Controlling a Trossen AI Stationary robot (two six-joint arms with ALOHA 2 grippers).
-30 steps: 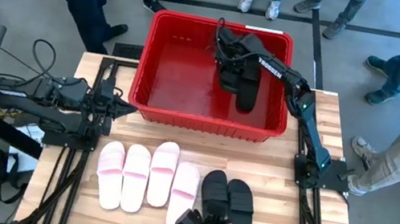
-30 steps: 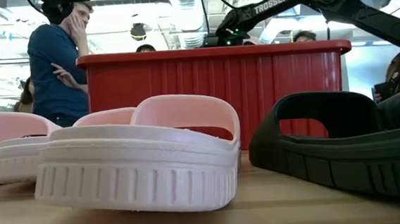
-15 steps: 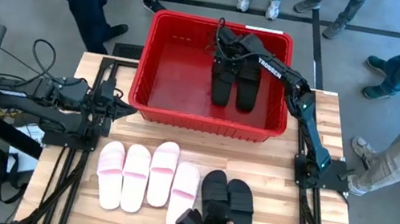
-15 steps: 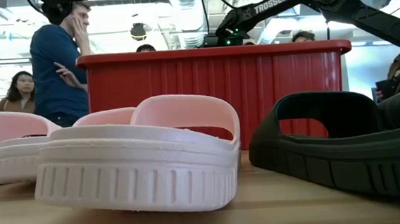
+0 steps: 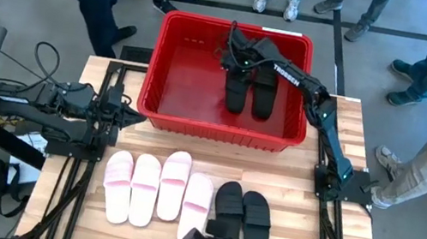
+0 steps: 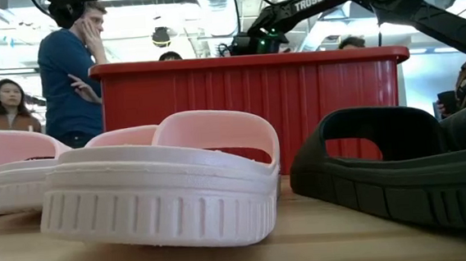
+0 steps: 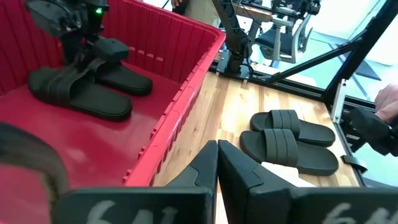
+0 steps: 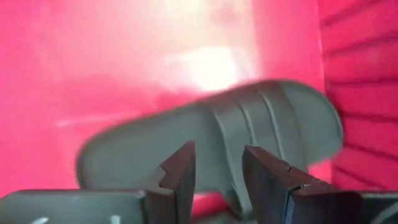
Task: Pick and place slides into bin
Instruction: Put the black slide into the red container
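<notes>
Reading top-down: counter (image 5: pixel 349 142) carries the red bin (image 5: pixel 171 69) at the far edge, so both arms can reach over its rim. Two black slides (image 5: pixel 251 87) lie side by side, soles down, on the bin floor toward its right wall, leaving the left of the floor bare for the rest. Six are not yet in: four pink slides (image 5: pixel 157 186) and a second black pair (image 5: pixel 242 216) in a row at the near edge. My right end effector (image 8: pixel 216 168) hangs over the binned pair with fingers apart and nothing between them, so I judge that slide released. Left end effector (image 7: pixel 216 163) is parked at the counter's left edge beside the bin, fingers pressed together, empty, out of the way.
</notes>
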